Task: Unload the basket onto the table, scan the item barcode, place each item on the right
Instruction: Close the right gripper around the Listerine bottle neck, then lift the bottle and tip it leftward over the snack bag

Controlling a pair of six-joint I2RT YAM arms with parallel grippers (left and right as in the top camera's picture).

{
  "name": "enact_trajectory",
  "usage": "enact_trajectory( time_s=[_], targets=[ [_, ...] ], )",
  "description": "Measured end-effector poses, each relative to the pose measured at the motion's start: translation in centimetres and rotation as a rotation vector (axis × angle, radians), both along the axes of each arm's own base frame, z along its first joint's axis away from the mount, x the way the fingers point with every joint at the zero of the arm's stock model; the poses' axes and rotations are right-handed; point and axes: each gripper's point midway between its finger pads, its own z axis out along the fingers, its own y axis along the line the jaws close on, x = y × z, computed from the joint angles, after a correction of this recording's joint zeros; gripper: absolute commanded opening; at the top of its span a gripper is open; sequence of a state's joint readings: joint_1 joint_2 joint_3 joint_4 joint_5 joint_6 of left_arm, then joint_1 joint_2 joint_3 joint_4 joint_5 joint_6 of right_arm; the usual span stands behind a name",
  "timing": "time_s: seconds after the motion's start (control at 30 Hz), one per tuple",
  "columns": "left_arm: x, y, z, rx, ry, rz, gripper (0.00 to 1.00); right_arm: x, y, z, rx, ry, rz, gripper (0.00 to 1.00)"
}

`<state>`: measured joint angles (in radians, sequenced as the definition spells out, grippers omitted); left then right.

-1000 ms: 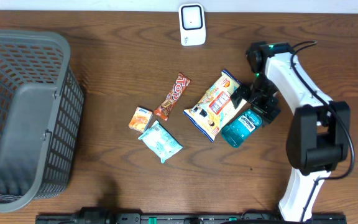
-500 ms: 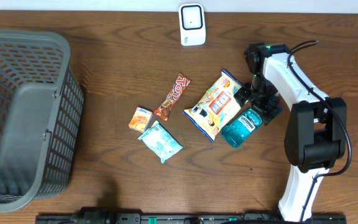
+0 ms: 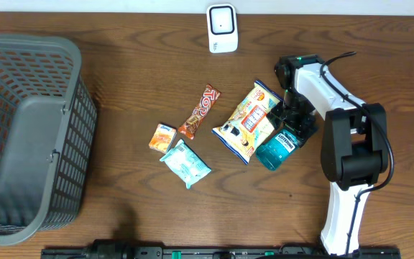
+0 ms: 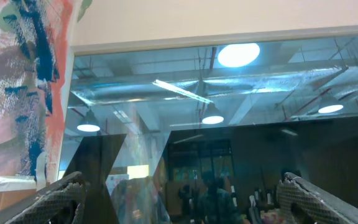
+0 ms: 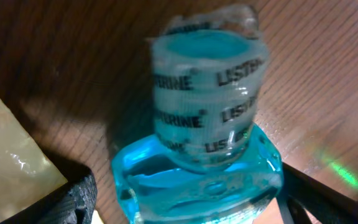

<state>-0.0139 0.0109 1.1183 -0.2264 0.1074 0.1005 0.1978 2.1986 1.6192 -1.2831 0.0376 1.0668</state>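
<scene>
Mouthwash bottle (image 3: 277, 146) bracketed, not yet gripped

Overhead: the bottle lies on its side on the brown wood-grain table (image 3: 121, 72), right of centre, with its cap end pointing up and to the right. Its body lies right against the lower edge of a glossy snack bag (image 3: 246, 122). The right gripper (image 3: 291, 119) hangs directly over the cap end, probably because the neck and shoulders give a surer hold than the slick body. The white scanner (image 3: 222, 28) stands at the far edge of the table, well apart, so the bottle would need carrying there. Left of the bag lie a chocolate bar (image 3: 199, 111), a small orange carton (image 3: 162, 137) and a pale blue packet (image 3: 186, 163). A grey lattice basket (image 3: 74, 86) fills the left side.

Left wrist: this camera looks up at ceiling lamps behind glass, not at the table. The left gripper (image 4: 185, 205) has its jaws spread wide, with cross-hatched fingertips (image 4: 61, 196) at the two lower corners and nothing between them. It looks parked out of the way.

Right wrist: the cap (image 5: 207, 99) is sleeved in crinkled clear film printed with the brand name. Below it is a square-shouldered, translucent turquoise body. Dark knurled fingers (image 5: 73, 199) stand one on each side of the shoulders with a gap on the left side only, so the jaws are open and hold nothing. No barcode shows from here
</scene>
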Motion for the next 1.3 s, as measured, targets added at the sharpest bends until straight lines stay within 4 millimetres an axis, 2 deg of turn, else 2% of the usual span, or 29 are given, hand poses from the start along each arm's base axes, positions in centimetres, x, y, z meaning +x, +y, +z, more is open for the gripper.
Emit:
enact_trajectory(
  time_s=[0.27,0.5,0.83,1.03,1.17,1.3],
  targets=[
    [0.0,0.0,0.0,0.000,0.000,0.000,0.98,-0.2,-0.1,-0.1,-0.010,0.038,0.000,0.54],
    [0.0,0.0,0.0,0.000,0.000,0.000,0.98,-0.5,-0.3,0.0,-0.024,0.055,0.004,0.46],
    [0.0,0.0,0.0,0.000,0.001,0.000,0.98,-0.6,-0.2,0.0,-0.017,0.064,0.015,0.43],
    [0.0,0.0,0.0,0.000,0.001,0.000,0.98,-0.8,0.5,0.0,0.079,0.101,0.092,0.39],
    [0.0,0.0,0.0,0.000,0.001,0.000,0.98,-0.1,2.3,0.1,0.248,0.092,0.163,0.40],
    [0.0,0.0,0.0,0.000,0.001,0.000,0.98,1.2,5.4,0.6,0.481,0.027,0.245,0.42]
  ],
)
